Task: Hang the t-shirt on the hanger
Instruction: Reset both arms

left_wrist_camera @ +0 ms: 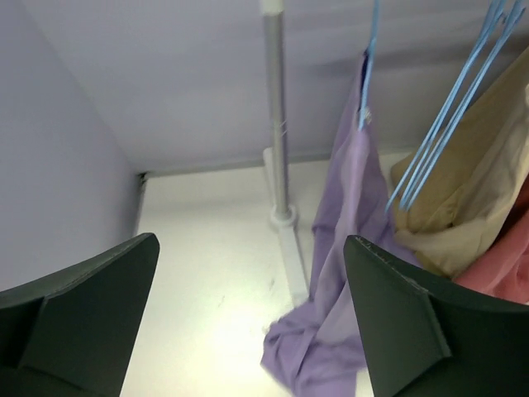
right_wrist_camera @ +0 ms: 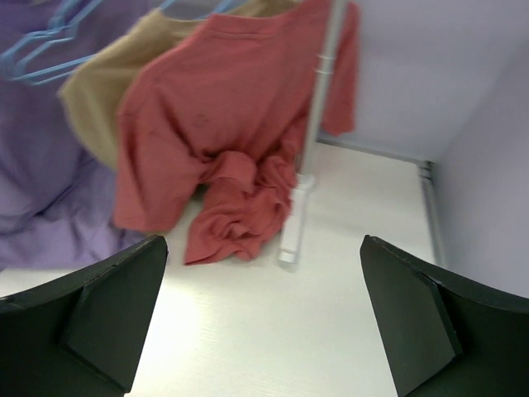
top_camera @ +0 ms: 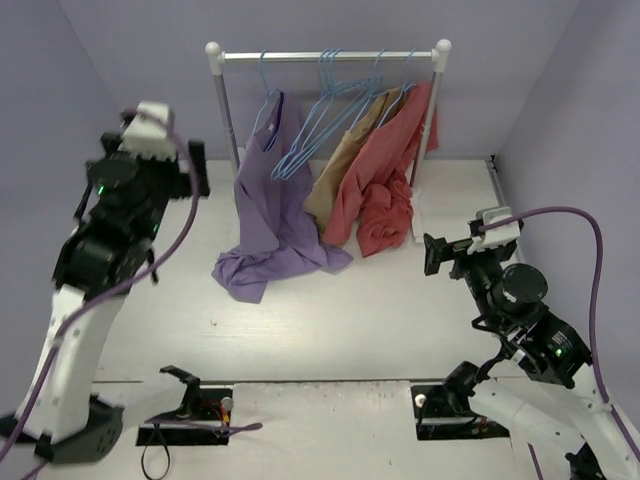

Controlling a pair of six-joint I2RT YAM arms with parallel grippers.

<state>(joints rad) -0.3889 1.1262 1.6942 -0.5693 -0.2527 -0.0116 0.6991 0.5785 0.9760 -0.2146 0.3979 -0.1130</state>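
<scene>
T-shirt (top_camera: 272, 215) hangs from leftmost hanger (top_camera: 266, 98) on the rack (top_camera: 328, 56), seemingly on one side only, lower half pooled on the table (top_camera: 330, 320). Spare blue hangers (top_camera: 325, 120) just right of it, then tan garment (top_camera: 345, 160) and red garment (top_camera: 385, 175), the red one's hem bunched on the table. Left gripper (left_wrist_camera: 250, 241) is well left of the shirt, jaws spread wide, empty. Right gripper (right_wrist_camera: 263, 240) faces the red garment, jaws wide apart, holding nothing.
</scene>
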